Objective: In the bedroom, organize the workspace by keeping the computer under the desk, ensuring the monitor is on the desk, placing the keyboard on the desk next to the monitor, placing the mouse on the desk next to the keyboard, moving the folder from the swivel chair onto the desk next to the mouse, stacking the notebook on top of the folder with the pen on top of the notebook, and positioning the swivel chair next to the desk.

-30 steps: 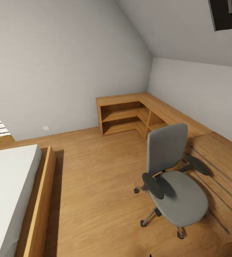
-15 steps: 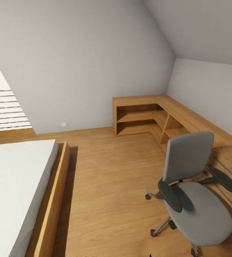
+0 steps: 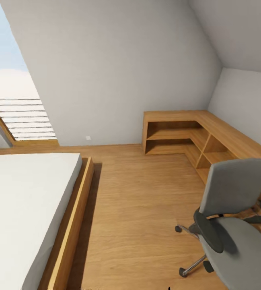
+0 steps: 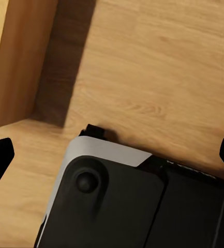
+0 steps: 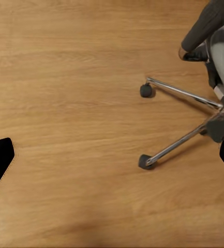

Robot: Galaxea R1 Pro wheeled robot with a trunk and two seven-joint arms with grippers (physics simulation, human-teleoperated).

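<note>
The bed (image 3: 21,209) lies left, bare wood floor (image 3: 138,201) mid-frame, the swivel chair (image 3: 235,225) right, seat bare. Both grippers hang spread wide, holding nothing. Rolling on risks clipping the chair's casters.

Chair (image 3: 237,225): grey seat and tall back, black armrests, upright on wood floor at head view's lower right. Seat bare. Right wrist view shows its chrome legs and dark casters on the floor.
</note>
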